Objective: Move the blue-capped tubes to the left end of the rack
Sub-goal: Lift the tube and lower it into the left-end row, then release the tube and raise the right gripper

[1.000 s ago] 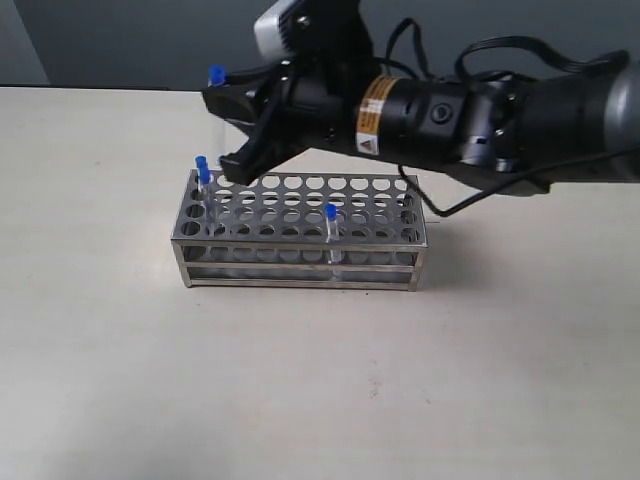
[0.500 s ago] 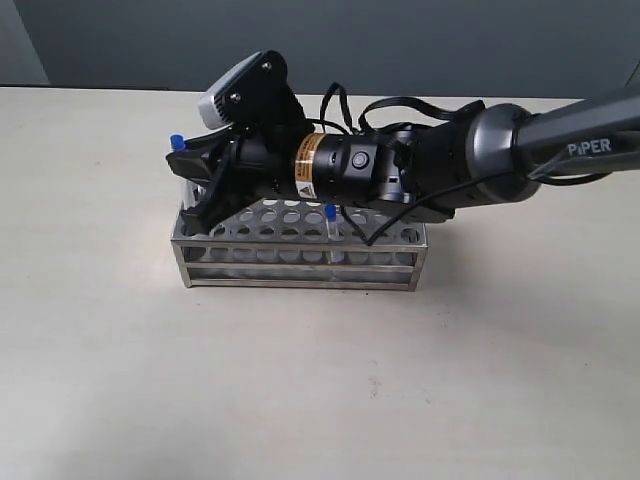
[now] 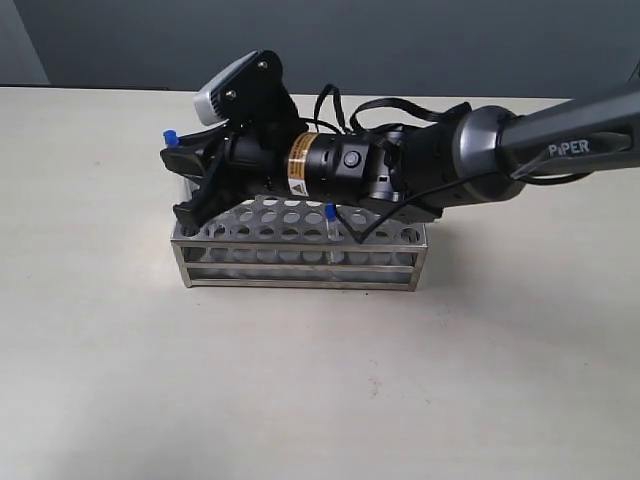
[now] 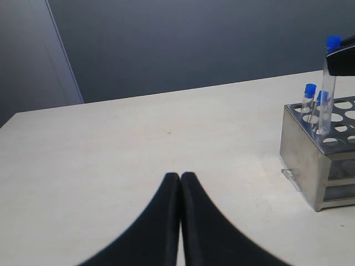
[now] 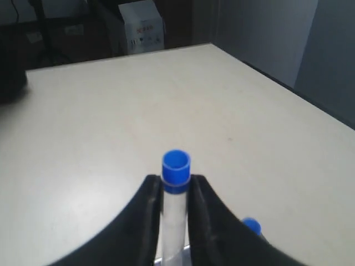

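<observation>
Pale beige tabletop (image 3: 300,390) fills the exterior view, with a dark grey wall across the top of the frame. The rack (image 3: 300,262) stands at centre, long side facing the camera. The black right arm (image 3: 480,165) comes in from the right edge and lies over the rack's top plate, so that the right gripper (image 3: 180,185) is above the rack's left end. Its fingers pinch the held tube (image 3: 171,140), whose blue cap shows just above them at upper left. A lone tube (image 3: 330,222) stands upright in a front-row hole near the middle of the rack. In the left wrist view, the left gripper (image 4: 181,177) sits at lower centre with its two black fingers pressed together and nothing between them, well apart from the rack (image 4: 302,147) at the right edge. Two seated tubes (image 4: 308,100) stand upright in holes at the rack's near end. Just beside them the held tube (image 4: 327,94) is upright, gripped near its cap by a black finger (image 4: 344,60) in the upper right corner. Its lower end meets the top plate, though I cannot tell how far it sits in a hole. In the right wrist view, the right gripper (image 5: 176,191) clamps the held tube (image 5: 176,205) just under its cap at lower centre, and another blue cap (image 5: 252,225) shows at lower right.
</observation>
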You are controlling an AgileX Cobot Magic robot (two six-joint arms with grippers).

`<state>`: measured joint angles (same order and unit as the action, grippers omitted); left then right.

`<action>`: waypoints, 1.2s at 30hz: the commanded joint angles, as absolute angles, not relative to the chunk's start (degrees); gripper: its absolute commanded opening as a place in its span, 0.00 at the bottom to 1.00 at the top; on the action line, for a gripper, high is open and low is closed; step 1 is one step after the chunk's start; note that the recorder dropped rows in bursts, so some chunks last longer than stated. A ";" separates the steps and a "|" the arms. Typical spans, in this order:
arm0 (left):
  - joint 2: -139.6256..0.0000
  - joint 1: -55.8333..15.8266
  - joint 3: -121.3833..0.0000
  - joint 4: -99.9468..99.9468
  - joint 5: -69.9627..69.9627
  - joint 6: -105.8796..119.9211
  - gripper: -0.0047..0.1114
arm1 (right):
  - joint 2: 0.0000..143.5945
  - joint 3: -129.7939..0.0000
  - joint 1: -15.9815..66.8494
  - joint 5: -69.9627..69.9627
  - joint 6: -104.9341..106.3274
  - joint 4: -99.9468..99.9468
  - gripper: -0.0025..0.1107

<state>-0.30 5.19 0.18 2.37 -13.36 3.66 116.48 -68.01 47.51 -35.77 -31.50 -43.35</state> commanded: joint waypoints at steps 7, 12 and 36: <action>0.00 5.02 0.00 2.48 -13.29 3.63 0.05 | 117.49 -70.11 47.36 -29.66 -30.39 -44.56 0.02; 0.00 5.02 0.00 2.48 -13.29 3.63 0.05 | 117.49 -70.11 47.36 -26.30 -30.82 -44.92 0.08; 0.00 5.02 0.00 2.48 -13.29 3.63 0.05 | 100.27 -64.21 44.88 -18.34 -32.95 -46.26 0.31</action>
